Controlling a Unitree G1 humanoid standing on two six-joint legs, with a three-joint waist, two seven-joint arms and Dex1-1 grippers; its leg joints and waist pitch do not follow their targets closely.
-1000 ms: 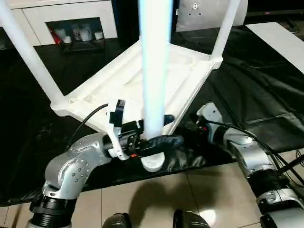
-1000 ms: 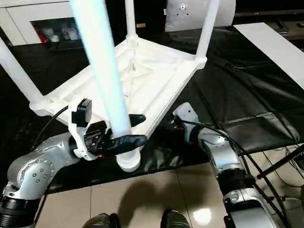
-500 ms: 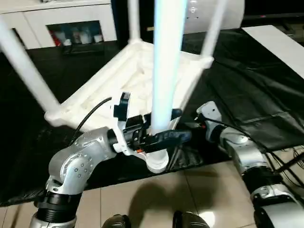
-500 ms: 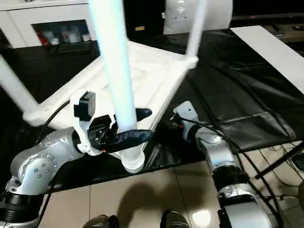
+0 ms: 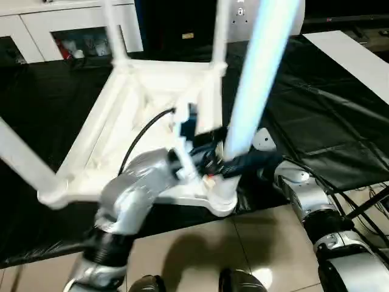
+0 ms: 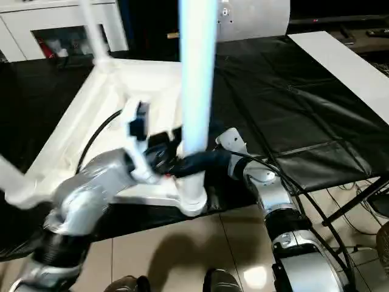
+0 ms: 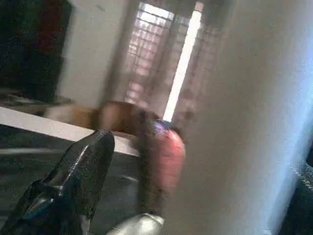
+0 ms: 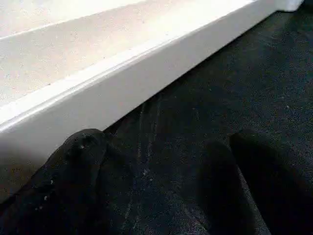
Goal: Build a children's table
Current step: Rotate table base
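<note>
Four legs up on small white plastic table (image 5: pixel 152 109). Left gripper (image 5: pixel 234 167) clamped round near leg (image 6: pixel 196 91), seating it. Right gripper (image 8: pixel 161 196) parted, empty. Next: press home.

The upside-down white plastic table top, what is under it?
Under the white plastic table top, lying ribbed side up, a big black-covered worktable spreads out on all sides. The cloth right beneath is covered. The near corner socket is at the worktable's near edge, still over the black cloth.
</note>
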